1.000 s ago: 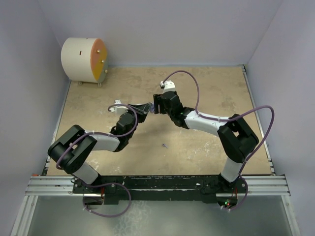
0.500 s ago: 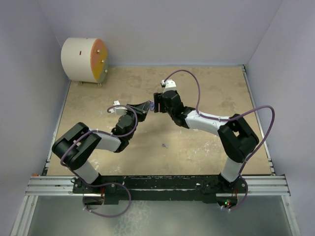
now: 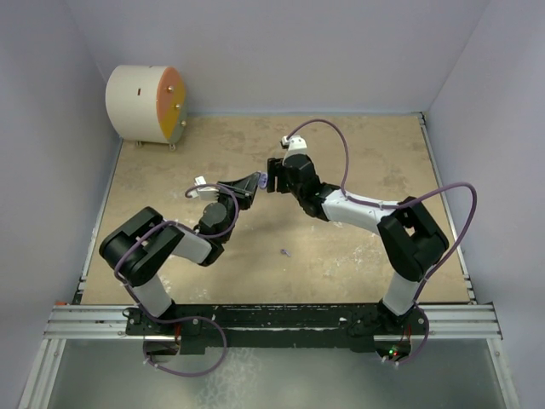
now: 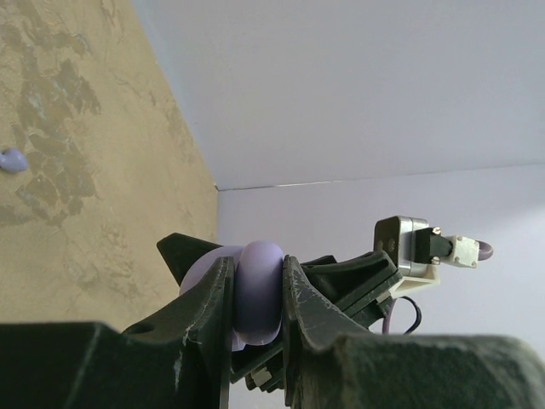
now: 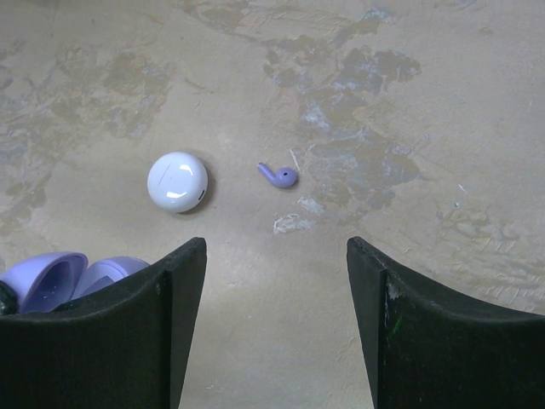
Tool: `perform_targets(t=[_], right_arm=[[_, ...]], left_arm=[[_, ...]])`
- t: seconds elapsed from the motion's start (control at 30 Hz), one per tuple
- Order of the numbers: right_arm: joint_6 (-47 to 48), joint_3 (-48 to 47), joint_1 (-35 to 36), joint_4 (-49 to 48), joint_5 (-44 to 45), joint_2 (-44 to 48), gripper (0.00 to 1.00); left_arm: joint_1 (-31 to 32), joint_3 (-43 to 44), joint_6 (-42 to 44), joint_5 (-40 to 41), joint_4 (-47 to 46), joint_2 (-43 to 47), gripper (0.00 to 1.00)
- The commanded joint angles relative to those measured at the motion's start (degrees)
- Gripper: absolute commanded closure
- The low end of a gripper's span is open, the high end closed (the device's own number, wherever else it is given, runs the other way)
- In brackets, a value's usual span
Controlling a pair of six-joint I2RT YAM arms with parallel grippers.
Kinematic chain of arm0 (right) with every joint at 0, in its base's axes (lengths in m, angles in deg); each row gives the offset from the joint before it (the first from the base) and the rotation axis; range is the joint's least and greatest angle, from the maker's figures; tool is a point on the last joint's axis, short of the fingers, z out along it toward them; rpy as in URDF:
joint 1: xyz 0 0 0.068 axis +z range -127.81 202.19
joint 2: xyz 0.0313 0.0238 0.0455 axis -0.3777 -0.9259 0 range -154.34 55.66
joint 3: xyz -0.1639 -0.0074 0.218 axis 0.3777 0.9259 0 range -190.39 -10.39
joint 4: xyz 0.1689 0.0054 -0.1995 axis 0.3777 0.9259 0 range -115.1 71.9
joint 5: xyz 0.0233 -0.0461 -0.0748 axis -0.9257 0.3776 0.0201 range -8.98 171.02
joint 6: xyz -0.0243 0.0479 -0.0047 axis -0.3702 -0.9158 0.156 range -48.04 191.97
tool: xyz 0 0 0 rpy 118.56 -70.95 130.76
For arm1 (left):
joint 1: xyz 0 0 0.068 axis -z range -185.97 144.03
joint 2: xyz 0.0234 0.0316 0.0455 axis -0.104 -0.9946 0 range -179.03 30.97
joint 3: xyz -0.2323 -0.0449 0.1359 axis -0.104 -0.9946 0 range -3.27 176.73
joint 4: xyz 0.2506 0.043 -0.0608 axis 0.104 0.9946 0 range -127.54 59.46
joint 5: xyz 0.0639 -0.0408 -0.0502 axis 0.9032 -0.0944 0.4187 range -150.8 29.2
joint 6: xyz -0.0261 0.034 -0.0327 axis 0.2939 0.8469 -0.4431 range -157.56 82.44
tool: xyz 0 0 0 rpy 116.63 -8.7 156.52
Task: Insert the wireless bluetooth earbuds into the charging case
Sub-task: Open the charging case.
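left gripper (image 4: 257,264) clenching lilac case (image 4: 260,294), raising it slightly | right gripper (image 5: 277,315) hanging released, trailing beside it | lilac bud (image 5: 278,175) lying on table (image 5: 426,102) near white case (image 5: 177,181) | insertion not started, bud needing pickup

Matt tan table (image 5: 443,102), mottled, scuffed and worn in patches, rough-looking. The white case (image 5: 177,181) is glossy smooth plastic with a bright highlight. The lilac earbud (image 5: 278,175) is smooth plastic with a slight sheen. The lilac case (image 4: 258,290) is smooth satin plastic. The right fingers (image 5: 102,341) and left fingers (image 4: 204,315) are black matt plastic with lightly scratched edges. The rail (image 3: 85,322) is bare brushed metal.
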Motion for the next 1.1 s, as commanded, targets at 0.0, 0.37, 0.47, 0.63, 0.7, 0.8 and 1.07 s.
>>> perform_targets(t=[0.0, 0.37, 0.47, 0.63, 0.7, 0.8, 1.07], right_arm=[[-3.06, -2.15, 1.58, -8.85, -7.93, 2.27, 0.3], [-3.06, -1.54, 0.91, -10.04, -8.26, 3.86, 0.3], [-3.07, -1.48, 0.86, -10.18, -8.43, 4.07, 0.3], [-2.94, -1.45, 0.57, -10.21, -8.53, 4.18, 0.3], [-2.92, -1.44, 0.53, -10.16, -8.52, 4.26, 0.3], [-2.89, -1.39, 0.42, -10.04, -8.52, 4.43, 0.3], [-2.81, -1.27, 0.27, -9.48, -8.04, 4.79, 0.3]], left_arm=[[2.09, 0.25, -3.44, -10.26, -9.11, -1.47, 1.0], [2.39, 0.41, -4.27, -10.86, -12.09, -3.91, 1.0], [2.43, 0.37, -4.33, -10.95, -12.02, -4.05, 1.0], [2.49, 0.63, -4.29, -11.2, -11.99, -4.48, 0.98], [2.53, 0.74, -4.29, -11.29, -11.92, -4.61, 0.96], [2.56, 0.83, -4.32, -11.26, -11.6, -4.75, 0.93], [2.58, 0.72, -4.28, -11.01, -10.58, -4.54, 0.89]])
